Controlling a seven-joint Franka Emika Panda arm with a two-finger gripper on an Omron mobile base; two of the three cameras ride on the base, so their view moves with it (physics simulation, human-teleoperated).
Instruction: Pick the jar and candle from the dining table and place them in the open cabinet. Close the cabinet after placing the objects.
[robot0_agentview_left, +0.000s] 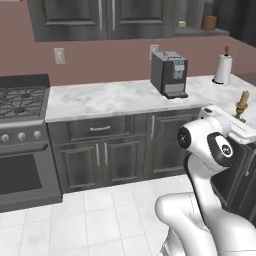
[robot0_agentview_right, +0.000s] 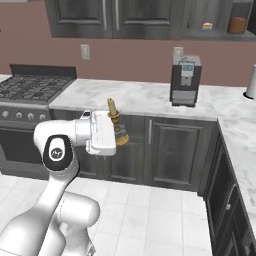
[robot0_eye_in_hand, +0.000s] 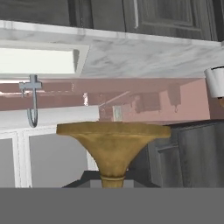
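My gripper (robot0_agentview_right: 116, 129) is shut on the candle (robot0_agentview_right: 113, 111), a cream-tan stick in a gold holder, carried upright in the air in front of the counter. From the left base view the candle (robot0_agentview_left: 243, 100) pokes up behind the white hand. In the hand view the holder's flared gold base (robot0_eye_in_hand: 113, 142) sits just past the fingertips. The cabinet (robot0_agentview_left: 202, 31) hangs at the upper right with an open shelf, where the brown-filled jar (robot0_agentview_left: 209, 21) (robot0_agentview_right: 237, 25) stands. The dining table is out of view.
A dark coffee machine (robot0_agentview_left: 170, 74) (robot0_agentview_right: 185, 80) and a paper towel roll (robot0_agentview_left: 223, 69) stand on the marble counter (robot0_agentview_left: 110, 97). A gas stove (robot0_agentview_left: 20, 100) is at the left. A small colourful item (robot0_agentview_right: 206, 26) sits on the shelf left of the jar.
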